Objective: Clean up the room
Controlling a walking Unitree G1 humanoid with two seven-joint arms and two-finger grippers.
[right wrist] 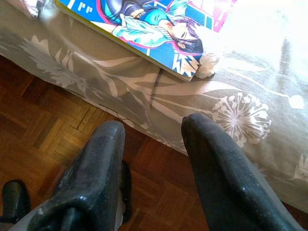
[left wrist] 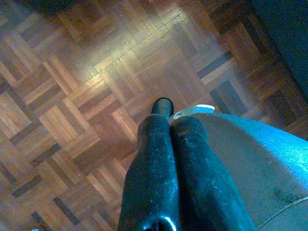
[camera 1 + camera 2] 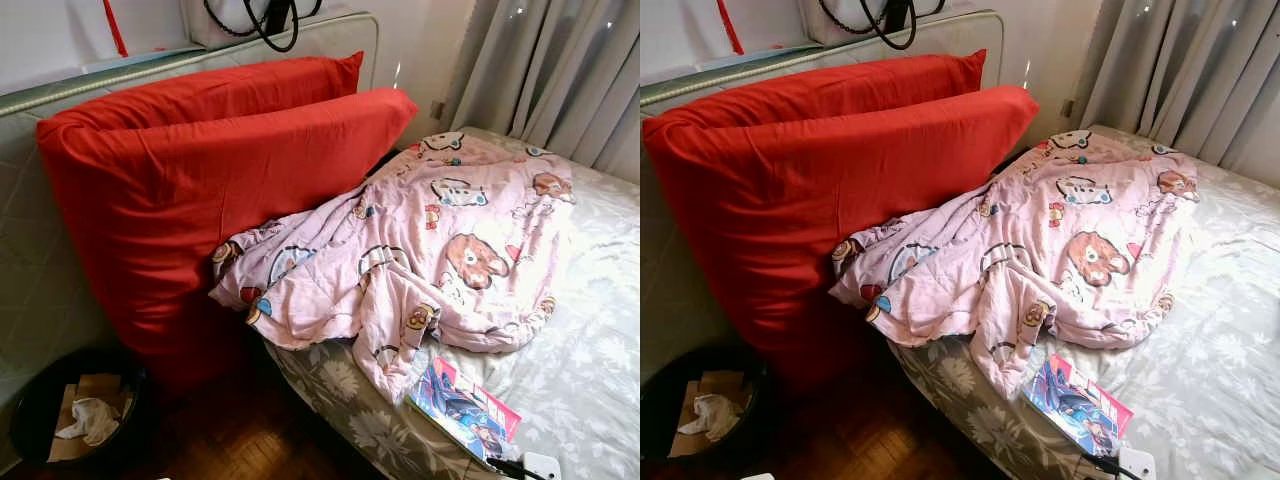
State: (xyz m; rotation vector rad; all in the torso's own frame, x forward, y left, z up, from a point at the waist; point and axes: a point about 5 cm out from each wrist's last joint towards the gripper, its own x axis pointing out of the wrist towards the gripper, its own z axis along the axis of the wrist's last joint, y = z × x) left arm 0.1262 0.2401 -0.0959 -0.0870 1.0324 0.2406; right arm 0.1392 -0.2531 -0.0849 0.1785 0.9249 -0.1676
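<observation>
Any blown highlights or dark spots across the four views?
Right wrist view: sheet past the comic book washes out white. Left wrist view: glare patch on the parquet floor, corners dark. Eye views: sharp, bin in shade.

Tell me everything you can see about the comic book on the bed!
The comic book is thin and glossy-looking, with a bright blue, pink and white cover showing a cartoon figure with dark hair. It lies flat and closed near the edge of the bed, on the grey flowered sheet. One end sits just below the crumpled pink blanket; whether they touch is unclear. The right gripper hangs open nearby, not touching it.
</observation>
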